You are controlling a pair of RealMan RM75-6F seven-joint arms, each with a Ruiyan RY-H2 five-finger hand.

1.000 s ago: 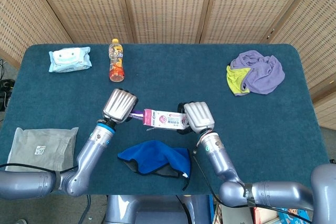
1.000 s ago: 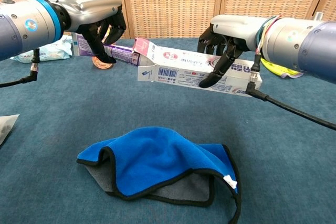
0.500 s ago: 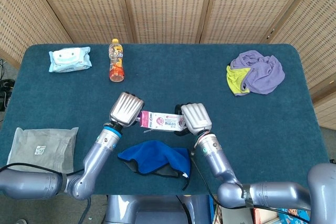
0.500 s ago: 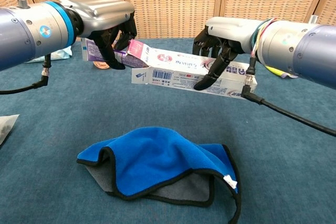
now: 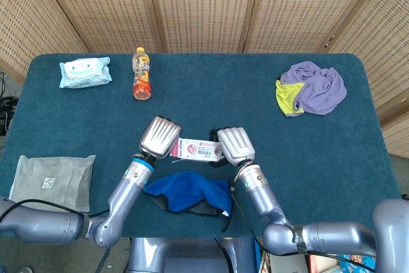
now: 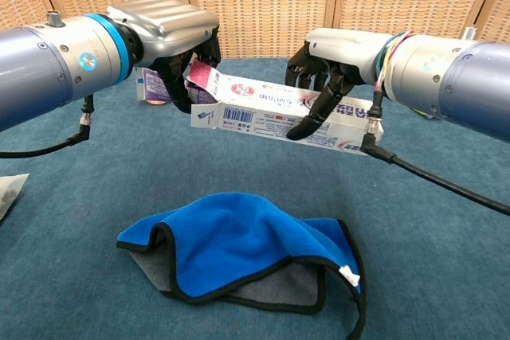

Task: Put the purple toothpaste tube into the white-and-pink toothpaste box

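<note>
My right hand point(image 6: 331, 57) point(image 5: 233, 146) grips the white-and-pink toothpaste box point(image 6: 275, 107) point(image 5: 199, 150), holding it level above the table with its open flap end toward my left hand. My left hand point(image 6: 177, 41) point(image 5: 160, 137) holds the purple toothpaste tube point(image 6: 150, 85). Only the tube's tail shows left of the hand in the chest view; the rest is hidden behind the fingers and inside the box mouth. In the head view the tube is covered by the left hand.
A blue cloth point(image 6: 239, 244) point(image 5: 188, 193) lies just below the hands. A drink bottle point(image 5: 141, 73) and a wipes pack point(image 5: 84, 71) stand at the back left. A purple and yellow cloth heap point(image 5: 312, 87) lies back right, a grey pouch point(image 5: 48, 180) front left.
My left hand has moved right, pushing the purple tube further into the box's open end; less of the tube shows. My right hand and the box shifted slightly left toward it.
</note>
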